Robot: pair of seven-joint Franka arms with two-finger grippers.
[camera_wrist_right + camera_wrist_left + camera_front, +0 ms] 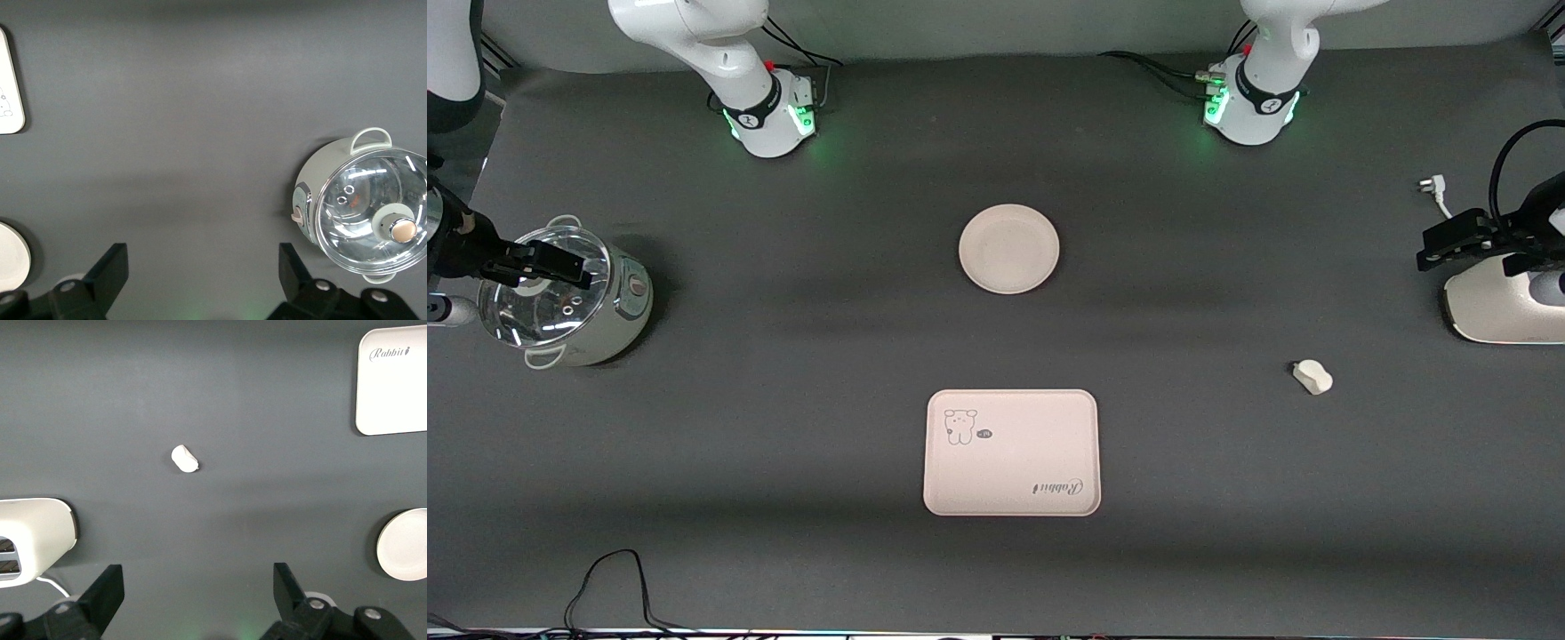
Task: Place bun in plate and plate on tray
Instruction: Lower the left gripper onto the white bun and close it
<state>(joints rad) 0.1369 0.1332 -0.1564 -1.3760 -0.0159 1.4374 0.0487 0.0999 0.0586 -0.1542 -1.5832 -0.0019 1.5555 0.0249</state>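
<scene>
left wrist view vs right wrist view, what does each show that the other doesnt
Only the left wrist view shows the small off-white oval bun on the dark mat and a white appliance at the frame edge. Only the right wrist view shows the pale cooking pot with a clear glass lid. Both show a corner of the cream-pink rectangular tray, part of the round cream plate, and their own open fingers.

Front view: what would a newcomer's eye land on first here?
Probably the cream-pink rectangular tray with its bear drawing, lying nearest the front camera at mid-table, and the empty round cream-beige plate lying farther from that camera. The small off-white bun lies alone on the dark mat toward the left arm's end. The open left gripper hangs over a white appliance there; the open right gripper is over a glass-lidded pot.
</scene>
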